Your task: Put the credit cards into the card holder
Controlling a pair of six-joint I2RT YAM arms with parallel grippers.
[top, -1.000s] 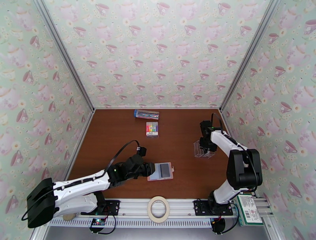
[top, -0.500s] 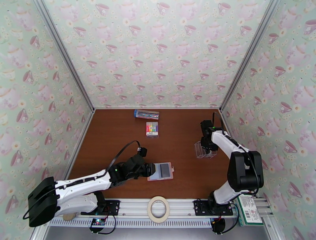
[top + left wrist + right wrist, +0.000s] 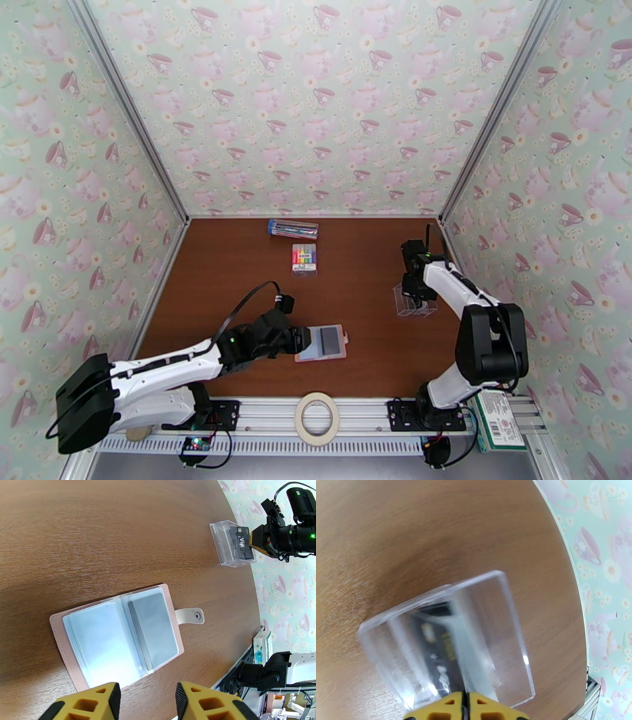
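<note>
**Credit cards (image 3: 241, 543) in a clear box (image 3: 412, 302), card holder (image 3: 118, 634) lying open**

A brown wood-grain worktop (image 3: 237, 268) sits between pale green walls (image 3: 316, 103) printed with pink teacups. The dusty-pink card holder lies open and flat near the front, its snap strap sticking out and one grey card (image 3: 152, 630) in a see-through pocket. The left hand (image 3: 146, 693) is just beside its edge, fingers spread with nothing between them. At the right side a dark card stands in the clear box. The right hand (image 3: 465, 703) is at the box, fingers pressed together; whether a card is caught I cannot tell. Since a second ago those fingers have closed and the box has slid slightly rightward. The holder has not moved.
</note>
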